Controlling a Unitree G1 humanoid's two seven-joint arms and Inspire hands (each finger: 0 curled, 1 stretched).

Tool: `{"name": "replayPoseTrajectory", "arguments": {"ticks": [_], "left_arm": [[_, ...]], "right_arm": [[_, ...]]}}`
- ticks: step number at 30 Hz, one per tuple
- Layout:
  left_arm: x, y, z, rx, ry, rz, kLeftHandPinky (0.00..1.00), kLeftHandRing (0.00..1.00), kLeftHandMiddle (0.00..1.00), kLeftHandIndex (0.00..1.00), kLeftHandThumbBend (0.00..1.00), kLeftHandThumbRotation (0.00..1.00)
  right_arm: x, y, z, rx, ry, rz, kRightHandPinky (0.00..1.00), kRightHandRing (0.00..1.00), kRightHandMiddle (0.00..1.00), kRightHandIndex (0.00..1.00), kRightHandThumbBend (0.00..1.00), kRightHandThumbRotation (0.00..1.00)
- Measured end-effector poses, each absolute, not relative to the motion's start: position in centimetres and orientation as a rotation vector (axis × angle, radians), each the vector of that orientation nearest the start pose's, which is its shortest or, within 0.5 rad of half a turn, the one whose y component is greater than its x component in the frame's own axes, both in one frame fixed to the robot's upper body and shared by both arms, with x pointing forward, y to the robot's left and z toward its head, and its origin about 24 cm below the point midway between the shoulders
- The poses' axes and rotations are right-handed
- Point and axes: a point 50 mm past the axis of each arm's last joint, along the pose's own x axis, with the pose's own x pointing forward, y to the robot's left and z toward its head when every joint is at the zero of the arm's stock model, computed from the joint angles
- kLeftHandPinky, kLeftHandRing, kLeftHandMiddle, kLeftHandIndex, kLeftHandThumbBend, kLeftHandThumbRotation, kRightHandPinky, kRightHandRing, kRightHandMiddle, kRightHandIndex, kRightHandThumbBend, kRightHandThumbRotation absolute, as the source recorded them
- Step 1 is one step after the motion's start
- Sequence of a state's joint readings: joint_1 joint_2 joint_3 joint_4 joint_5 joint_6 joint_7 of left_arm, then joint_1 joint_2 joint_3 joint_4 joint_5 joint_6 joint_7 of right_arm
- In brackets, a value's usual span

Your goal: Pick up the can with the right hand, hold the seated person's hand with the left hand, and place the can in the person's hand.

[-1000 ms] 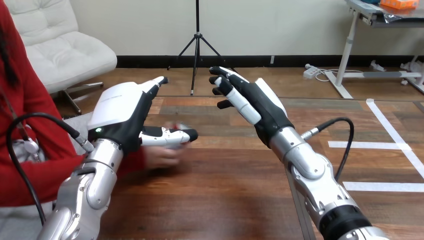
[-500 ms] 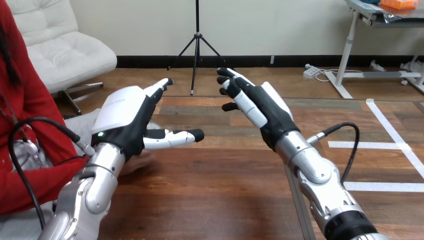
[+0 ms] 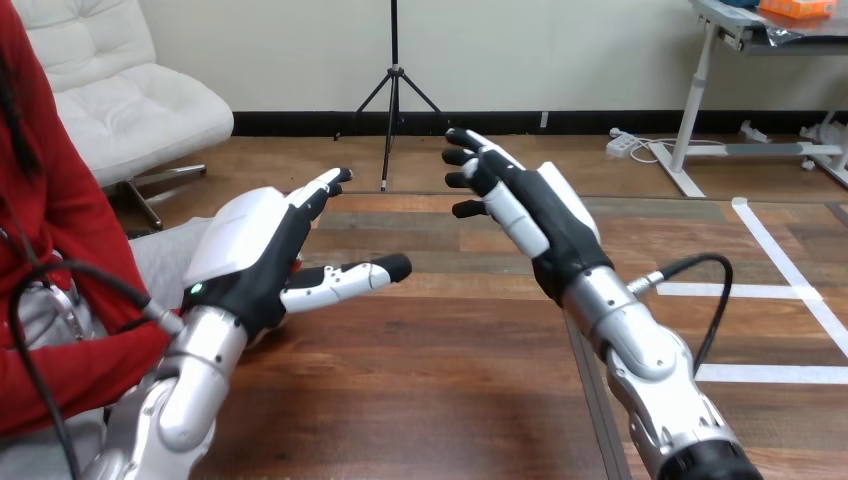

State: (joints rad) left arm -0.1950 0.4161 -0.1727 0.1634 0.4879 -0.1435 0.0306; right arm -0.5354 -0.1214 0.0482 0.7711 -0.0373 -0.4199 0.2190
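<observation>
Plainly, the left hand (image 3: pixel 245 255) and the right hand (image 3: pixel 540 220) hover spread-fingered and empty, and since I cannot tell where the can lies, a blind sweep could knock it or bump the person's sleeve (image 3: pixel 100 355) beside the left hand.

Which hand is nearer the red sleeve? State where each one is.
Left. The left hand is open, close beside the sleeve; the right hand is raised far from it, across the table, also open.
</observation>
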Motion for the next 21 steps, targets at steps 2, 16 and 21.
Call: {"name": "replayPoseTrajectory", "arguments": {"ticks": [2,16,21], "left_arm": [[28.5,18.0,6.7,0.872,-0.188,-0.184,0.68,0.84,0.88,0.91,1.0,1.0],[27.1,18.6,5.5,0.511,-0.286,-0.176,0.73,0.83,0.84,0.84,0.89,1.0],[26.6,18.7,5.1,0.388,-0.319,-0.183,0.72,0.8,0.8,0.8,0.86,1.0]], "right_arm": [[33.7,-12.8,5.5,-0.184,-0.154,0.37,0.8,0.88,0.91,0.95,1.0,1.0],[31.9,-14.5,3.9,-0.05,-0.154,0.373,0.94,0.95,0.93,0.99,1.0,1.0],[31.2,-15.2,3.2,-0.015,-0.151,0.367,0.97,0.95,0.93,0.99,1.0,1.0]]}}
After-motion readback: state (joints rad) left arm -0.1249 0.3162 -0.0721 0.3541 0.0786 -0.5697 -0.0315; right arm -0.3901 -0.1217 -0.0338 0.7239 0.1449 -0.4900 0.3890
